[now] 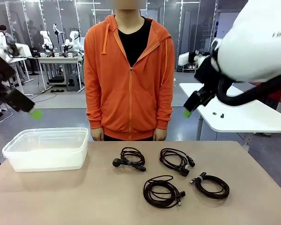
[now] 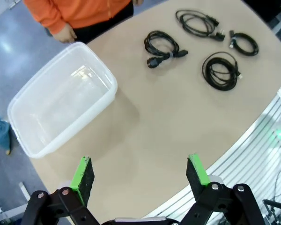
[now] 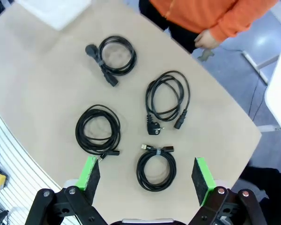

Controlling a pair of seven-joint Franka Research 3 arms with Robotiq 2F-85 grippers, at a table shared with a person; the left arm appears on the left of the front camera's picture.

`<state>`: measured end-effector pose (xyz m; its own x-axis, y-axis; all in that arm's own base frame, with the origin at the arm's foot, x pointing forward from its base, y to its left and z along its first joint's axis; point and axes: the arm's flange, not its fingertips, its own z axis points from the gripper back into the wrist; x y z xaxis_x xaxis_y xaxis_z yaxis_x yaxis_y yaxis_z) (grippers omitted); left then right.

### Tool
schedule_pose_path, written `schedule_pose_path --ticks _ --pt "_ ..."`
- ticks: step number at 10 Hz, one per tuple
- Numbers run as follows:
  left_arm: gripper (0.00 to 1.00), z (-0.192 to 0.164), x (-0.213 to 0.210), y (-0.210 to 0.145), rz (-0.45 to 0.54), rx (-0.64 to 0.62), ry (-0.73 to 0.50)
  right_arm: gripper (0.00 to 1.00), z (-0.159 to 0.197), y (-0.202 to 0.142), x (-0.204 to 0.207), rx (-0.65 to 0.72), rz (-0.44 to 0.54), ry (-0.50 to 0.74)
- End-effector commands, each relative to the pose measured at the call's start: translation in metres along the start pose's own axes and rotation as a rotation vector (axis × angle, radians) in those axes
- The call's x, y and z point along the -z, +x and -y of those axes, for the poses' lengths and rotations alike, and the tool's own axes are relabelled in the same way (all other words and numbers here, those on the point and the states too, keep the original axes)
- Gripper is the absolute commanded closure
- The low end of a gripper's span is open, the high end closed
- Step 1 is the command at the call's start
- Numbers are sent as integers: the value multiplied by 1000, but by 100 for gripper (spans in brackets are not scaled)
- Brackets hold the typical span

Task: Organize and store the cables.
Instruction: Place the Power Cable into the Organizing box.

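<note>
1. The left gripper (image 2: 139, 165) and the right gripper (image 3: 146, 168) are held raised, jaws released and empty.
2. The four cables (image 1: 130, 161) are laid on the table (image 1: 84, 197) to the right of the clear container (image 1: 47, 159), well apart from it. None is stored inside it.
3. Each is a thin black cord wound into a flat round coil, with plugs at the ends.
4. It is advised that one coil be taken at a time and gripped across its bundled strands, not by a plug, so the winding is kept.

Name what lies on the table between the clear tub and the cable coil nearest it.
Nothing: only bare tabletop separates the tub from that coil, as the front view shows.
</note>
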<state>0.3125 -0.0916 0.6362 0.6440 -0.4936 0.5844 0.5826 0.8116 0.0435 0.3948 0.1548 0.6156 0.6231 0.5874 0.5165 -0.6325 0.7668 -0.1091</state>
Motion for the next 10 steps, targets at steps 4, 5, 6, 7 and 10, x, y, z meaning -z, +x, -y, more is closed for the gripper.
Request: schedule_pose_path --ticks 4,5,6,7,10 --pt "0 -4 -46 -10 133 3 22 0 29 -9 -59 41 70 -49" --pt "0 -3 -51 -10 142 -7 25 0 30 -12 -62 54 72 -37" --pt "0 -3 -49 -8 159 -4 39 0 31 -12 -61 62 87 -44" --pt "0 -4 -45 -7 182 -9 28 0 28 -7 -67 59 83 -64" --pt "0 -2 -57 -7 126 -14 45 0 28 -7 -67 59 83 -64"
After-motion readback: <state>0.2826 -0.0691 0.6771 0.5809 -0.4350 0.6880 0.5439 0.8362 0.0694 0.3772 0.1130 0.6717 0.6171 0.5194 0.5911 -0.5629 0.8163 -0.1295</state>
